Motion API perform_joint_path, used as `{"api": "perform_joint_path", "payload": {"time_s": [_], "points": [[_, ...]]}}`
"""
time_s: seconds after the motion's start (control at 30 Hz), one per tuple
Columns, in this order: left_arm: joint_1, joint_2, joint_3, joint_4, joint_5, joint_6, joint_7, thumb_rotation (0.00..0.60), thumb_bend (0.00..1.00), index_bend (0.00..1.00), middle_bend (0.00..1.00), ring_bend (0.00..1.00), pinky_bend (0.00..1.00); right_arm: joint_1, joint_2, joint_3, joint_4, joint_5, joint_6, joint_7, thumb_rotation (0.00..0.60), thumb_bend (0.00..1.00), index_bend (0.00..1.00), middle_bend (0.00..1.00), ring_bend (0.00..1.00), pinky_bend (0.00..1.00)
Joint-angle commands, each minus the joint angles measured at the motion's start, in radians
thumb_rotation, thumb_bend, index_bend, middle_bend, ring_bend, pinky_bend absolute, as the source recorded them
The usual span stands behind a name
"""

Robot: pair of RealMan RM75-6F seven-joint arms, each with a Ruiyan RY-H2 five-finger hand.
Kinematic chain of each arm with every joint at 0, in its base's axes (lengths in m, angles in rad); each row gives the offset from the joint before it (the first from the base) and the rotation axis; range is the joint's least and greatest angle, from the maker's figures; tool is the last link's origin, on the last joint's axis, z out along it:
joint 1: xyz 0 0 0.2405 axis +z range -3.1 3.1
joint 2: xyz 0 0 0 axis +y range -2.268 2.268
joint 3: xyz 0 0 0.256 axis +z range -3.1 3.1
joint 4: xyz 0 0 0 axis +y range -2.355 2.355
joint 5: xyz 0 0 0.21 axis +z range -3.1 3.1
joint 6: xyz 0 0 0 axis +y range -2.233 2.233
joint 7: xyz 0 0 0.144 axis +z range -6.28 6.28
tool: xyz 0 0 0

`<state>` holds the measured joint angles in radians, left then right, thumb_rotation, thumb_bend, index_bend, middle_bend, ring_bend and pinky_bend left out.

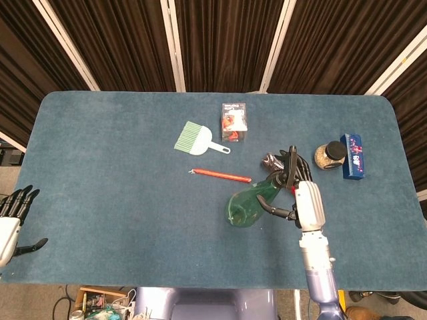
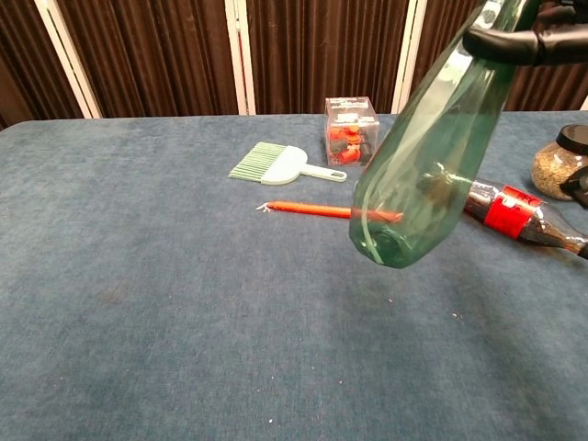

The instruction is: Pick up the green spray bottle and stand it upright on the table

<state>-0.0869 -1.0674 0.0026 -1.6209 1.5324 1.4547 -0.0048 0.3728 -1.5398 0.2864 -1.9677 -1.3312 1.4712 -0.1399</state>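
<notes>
The green spray bottle [image 1: 250,204] [image 2: 427,156] is a clear green plastic bottle, held in the air above the table and tilted, its base lower and to the left, its neck up to the right. My right hand [image 1: 299,190] grips it near the neck; in the chest view only dark fingers [image 2: 524,41] show at the top right edge. My left hand [image 1: 12,220] hangs off the table's front left corner, fingers apart and holding nothing.
On the blue table [image 1: 107,173] lie a red pencil [image 1: 221,175], a green-and-white brush [image 1: 195,139], a clear box with red contents [image 1: 234,122], a cola bottle [image 2: 514,213] on its side, a grain jar [image 1: 329,155] and a blue carton [image 1: 352,157].
</notes>
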Motion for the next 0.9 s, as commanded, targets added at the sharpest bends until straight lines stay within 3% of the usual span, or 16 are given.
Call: {"api": "perform_joint_path", "payload": {"time_s": [0.03,0.43,0.9], "points": [[0.000,0.001,-0.001,0.001,-0.002,0.000,-0.003,0.600,0.05,0.00,0.00,0.01,0.10,-0.015,-0.045,-0.036,0.081,-0.095,0.059,0.014,0.600,0.53,0.92,0.12,0.00,0.00],[-0.002,0.005,0.003,0.002,0.006,-0.004,-0.013,0.600,0.05,0.00,0.00,0.01,0.10,-0.050,-0.186,-0.103,0.357,-0.297,0.223,0.058,0.600,0.53,0.90,0.11,0.00,0.00],[-0.005,0.002,0.004,0.001,0.003,-0.010,-0.004,0.600,0.05,0.00,0.00,0.01,0.10,-0.047,-0.274,-0.142,0.525,-0.296,0.183,0.085,0.600,0.53,0.90,0.11,0.00,0.00]]}}
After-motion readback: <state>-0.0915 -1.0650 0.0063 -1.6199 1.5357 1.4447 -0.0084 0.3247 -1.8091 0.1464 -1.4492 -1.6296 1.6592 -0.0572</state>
